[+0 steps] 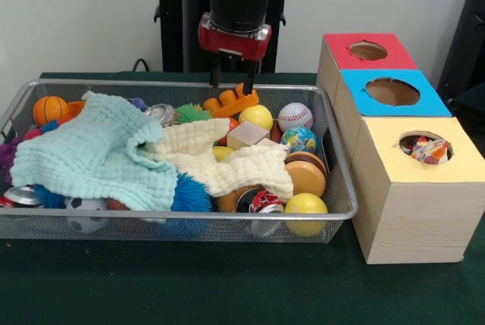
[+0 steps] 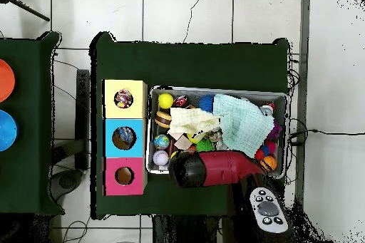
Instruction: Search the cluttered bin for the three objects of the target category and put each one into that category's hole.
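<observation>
The wire mesh bin (image 1: 182, 217) stands on the green table, full of toys and towels; it also shows in the overhead view (image 2: 214, 89). My gripper (image 1: 231, 81) hangs open and empty just above the bin's far rim, over an orange plastic toy (image 1: 233, 102). In the overhead view the red and black arm (image 2: 214, 169) covers the gripper. One printed cloth ball (image 1: 430, 150) sits in the round hole of the yellow-topped box (image 1: 462, 162), seen from above too (image 2: 124, 98). No other printed cloth ball shows in the bin; the towels hide much of its contents.
A mint towel (image 1: 95, 154) and a cream towel (image 1: 227, 164) lie over the bin's middle. Around them are a baseball (image 1: 295, 116), yellow balls, a small basketball (image 1: 50, 109), spiky balls and cans. The blue-topped box (image 1: 424, 101) and red-topped box (image 1: 341, 45) stand behind the yellow one.
</observation>
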`<action>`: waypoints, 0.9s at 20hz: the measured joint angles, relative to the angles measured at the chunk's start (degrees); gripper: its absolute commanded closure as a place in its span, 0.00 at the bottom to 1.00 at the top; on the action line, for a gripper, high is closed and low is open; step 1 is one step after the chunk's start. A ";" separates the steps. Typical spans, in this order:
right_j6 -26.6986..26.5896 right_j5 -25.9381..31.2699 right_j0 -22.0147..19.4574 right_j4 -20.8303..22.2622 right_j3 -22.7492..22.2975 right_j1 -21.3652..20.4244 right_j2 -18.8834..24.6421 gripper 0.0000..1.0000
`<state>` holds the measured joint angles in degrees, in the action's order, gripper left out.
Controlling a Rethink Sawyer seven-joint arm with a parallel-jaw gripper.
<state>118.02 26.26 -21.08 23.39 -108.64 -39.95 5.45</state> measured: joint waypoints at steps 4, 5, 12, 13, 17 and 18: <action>0.00 0.00 -1.57 0.00 0.01 0.51 -0.03 0.00; 0.00 0.00 -2.13 0.12 0.02 0.77 -0.09 0.00; 0.00 -1.16 -3.89 2.69 0.43 4.11 -1.21 0.00; 0.00 -1.43 -3.95 2.97 0.50 4.55 -1.37 0.00; 0.00 -3.99 -4.03 4.49 1.18 7.39 -2.32 0.00; 0.00 -4.97 -3.99 4.57 1.53 7.73 -2.35 0.00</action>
<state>118.02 21.28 -25.06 27.96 -107.11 -32.22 3.10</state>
